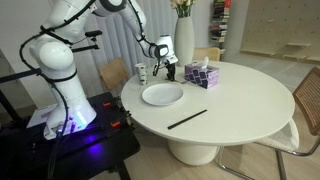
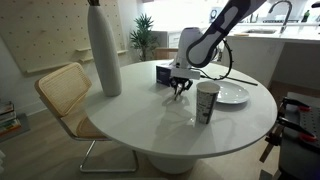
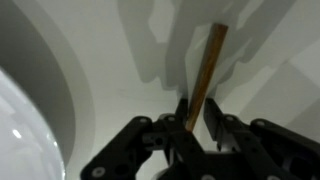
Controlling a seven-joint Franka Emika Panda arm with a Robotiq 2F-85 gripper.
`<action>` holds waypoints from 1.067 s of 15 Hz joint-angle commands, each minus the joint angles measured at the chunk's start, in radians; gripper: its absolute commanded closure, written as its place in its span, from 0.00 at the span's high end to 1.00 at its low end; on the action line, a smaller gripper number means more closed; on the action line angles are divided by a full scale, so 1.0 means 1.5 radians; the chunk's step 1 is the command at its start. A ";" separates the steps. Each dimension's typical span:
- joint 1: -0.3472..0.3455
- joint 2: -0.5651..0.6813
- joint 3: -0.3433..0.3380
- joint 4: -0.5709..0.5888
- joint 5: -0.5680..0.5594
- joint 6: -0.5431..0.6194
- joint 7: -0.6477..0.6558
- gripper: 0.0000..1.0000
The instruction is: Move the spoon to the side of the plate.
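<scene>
The white plate (image 1: 146, 98) lies on the round white table; it shows in both exterior views (image 2: 240, 98) and at the left edge of the wrist view (image 3: 20, 115). My gripper (image 1: 168, 71) hangs just beyond the plate's far rim, low over the table (image 2: 180, 90). In the wrist view the jaws (image 3: 197, 118) are closing around a thin handle, the spoon (image 3: 208, 65), which looks brownish there and points away over bare table beside the plate. Its bowl is hidden.
A long dark stick (image 1: 187, 119) lies near the table's front. A patterned tissue box (image 1: 202, 75) and a cup (image 2: 207, 101) stand close to the gripper. A tall white vase (image 2: 104, 50) stands further off. Chairs (image 2: 65, 95) surround the table.
</scene>
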 commanded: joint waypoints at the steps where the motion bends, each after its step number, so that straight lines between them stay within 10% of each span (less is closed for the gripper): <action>1: -0.006 -0.037 0.002 -0.026 0.002 -0.037 -0.013 0.00; 16: -0.065 -0.347 -0.044 -0.251 -0.102 -0.137 -0.121 0.03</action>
